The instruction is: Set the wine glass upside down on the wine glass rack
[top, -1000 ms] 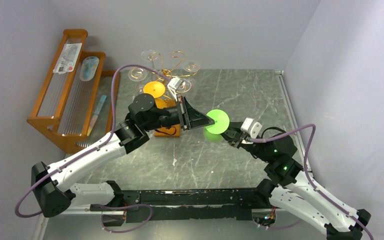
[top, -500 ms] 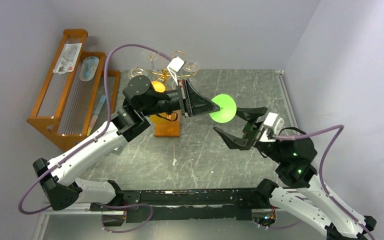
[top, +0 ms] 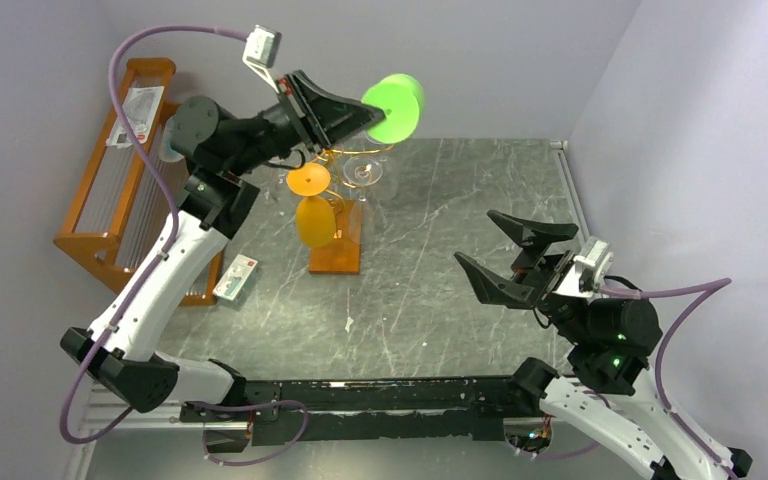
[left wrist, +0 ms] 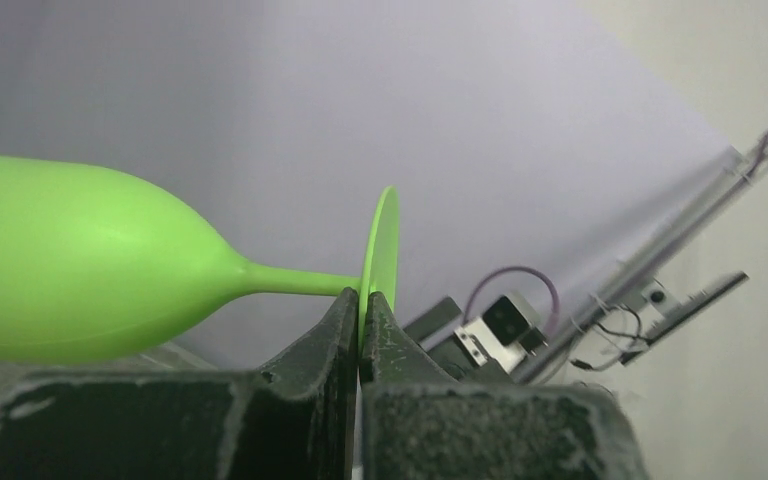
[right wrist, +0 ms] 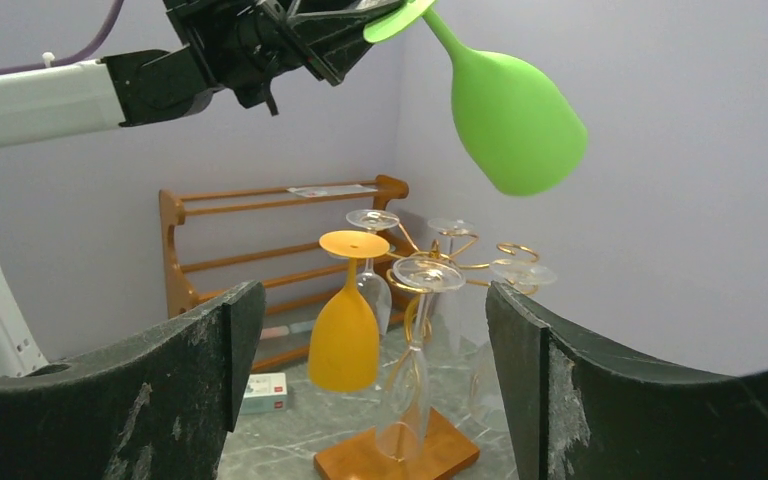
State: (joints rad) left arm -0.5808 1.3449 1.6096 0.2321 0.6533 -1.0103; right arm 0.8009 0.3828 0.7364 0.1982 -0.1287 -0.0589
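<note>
**Wine glass** (top: 395,105): green, opaque. In the air, high over the rack and clear of its arms. Tilted, with the foot uppermost and the bowl slanting down away from the fingers.

**Left gripper** (left wrist: 360,310): clenched on the rim of the glass's foot, which stands edge-on between the two fingertips. The arm is stretched up and over the far left of the table (top: 440,200).

**Right gripper** (top: 478,238): released, jaws spread wide, nothing between them. It is poised above the right side of the table, well apart from the glass and facing the rack.

**Rack** (top: 340,255): gold wire with curled arms, on a flat orange-brown base at the far left-centre of the table.

**Orange glass** (top: 315,220): hangs upside down on the near left arm of the rack.

**Clear glasses** (right wrist: 415,290): several hang upside down on other arms; the exact count is hard to tell.

**Shelf** (top: 120,200): stepped, brown wood, against the left wall, with flat packets on its steps.

**Packet** (top: 238,277): small and white, lying on the table just beside the shelf
</note>
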